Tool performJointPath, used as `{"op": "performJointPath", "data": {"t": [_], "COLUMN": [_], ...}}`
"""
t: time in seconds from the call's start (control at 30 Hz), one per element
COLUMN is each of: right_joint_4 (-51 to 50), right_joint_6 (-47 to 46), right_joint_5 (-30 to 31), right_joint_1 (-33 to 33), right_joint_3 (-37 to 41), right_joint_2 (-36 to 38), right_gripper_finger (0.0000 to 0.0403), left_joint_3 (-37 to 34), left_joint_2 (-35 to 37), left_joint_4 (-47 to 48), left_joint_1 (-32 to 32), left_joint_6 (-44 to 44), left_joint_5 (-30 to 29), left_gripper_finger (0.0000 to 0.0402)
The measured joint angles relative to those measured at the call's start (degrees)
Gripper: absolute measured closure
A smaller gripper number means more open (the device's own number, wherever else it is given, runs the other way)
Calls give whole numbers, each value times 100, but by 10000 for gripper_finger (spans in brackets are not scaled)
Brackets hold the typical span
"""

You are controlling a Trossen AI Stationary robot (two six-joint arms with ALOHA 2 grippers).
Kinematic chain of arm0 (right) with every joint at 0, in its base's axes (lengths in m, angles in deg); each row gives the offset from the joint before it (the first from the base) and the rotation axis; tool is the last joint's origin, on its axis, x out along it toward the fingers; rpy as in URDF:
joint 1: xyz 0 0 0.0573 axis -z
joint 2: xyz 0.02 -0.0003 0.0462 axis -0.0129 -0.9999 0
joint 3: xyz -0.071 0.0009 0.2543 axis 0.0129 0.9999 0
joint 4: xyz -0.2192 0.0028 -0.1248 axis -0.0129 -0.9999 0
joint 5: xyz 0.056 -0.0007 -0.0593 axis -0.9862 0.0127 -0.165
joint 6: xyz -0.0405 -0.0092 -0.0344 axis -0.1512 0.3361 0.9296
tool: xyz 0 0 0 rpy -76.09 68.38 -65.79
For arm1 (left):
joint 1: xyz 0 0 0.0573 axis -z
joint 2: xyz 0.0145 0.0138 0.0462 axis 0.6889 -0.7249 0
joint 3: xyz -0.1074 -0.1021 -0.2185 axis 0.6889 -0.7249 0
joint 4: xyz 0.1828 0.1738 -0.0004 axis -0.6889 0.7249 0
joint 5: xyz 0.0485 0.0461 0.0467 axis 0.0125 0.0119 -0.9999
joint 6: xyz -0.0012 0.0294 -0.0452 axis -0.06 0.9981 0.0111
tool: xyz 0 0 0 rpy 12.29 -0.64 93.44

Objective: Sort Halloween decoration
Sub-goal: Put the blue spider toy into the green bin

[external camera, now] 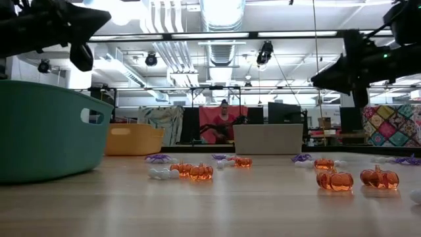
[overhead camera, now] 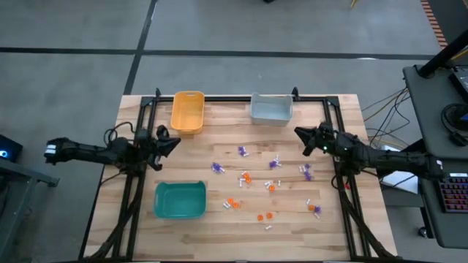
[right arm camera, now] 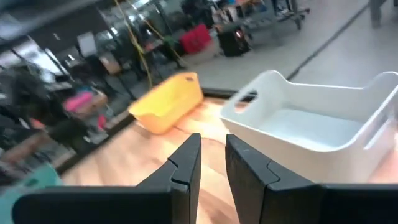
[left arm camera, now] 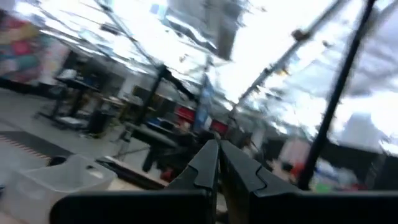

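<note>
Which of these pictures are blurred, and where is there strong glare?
Left wrist view: heavily smeared, glare washing out the ceiling, only the shut left gripper fairly clear. Right wrist view: room behind smeared, grey bin and yellow bin soft. Low view: bright ceiling lights, teal bin close and soft, orange pumpkins glossy. High view: evenly lit, sharp.

The light wooden counter holds a teal plastic bin, an orange-yellow plastic bin, a grey plastic bin, and tiny purple, orange and white Halloween trinkets scattered around its middle.
</note>
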Motion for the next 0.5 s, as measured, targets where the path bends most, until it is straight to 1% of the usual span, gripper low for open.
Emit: {"op": "performJointPath", "data": {"t": [0.13,0.2,0.27,0.33,0.5], "right_joint_4": [-13,-27,-239,-840,-2826], "right_joint_6": [221,283,129,-183,-579], "right_joint_5": [-98,-98,-108,-220,-330], "right_joint_1": [56,56,56,56,56], "right_joint_3": [-192,-360,-604,-948,-1955], "right_joint_2": [-643,-924,-1165,-1398,-2106], "right_gripper_finger": [339,339,339,339,339], "left_joint_3": [0,4,35,97,190], "left_joint_2": [-582,-881,-1129,-1325,-1774], "left_joint_4": [-116,-346,-597,-736,-739], "left_joint_1": [0,0,0,0,2], "left_joint_6": [338,466,413,273,131], "left_joint_5": [23,-212,-461,-522,-519], "left_gripper_finger": [402,402,402,402,402]}}
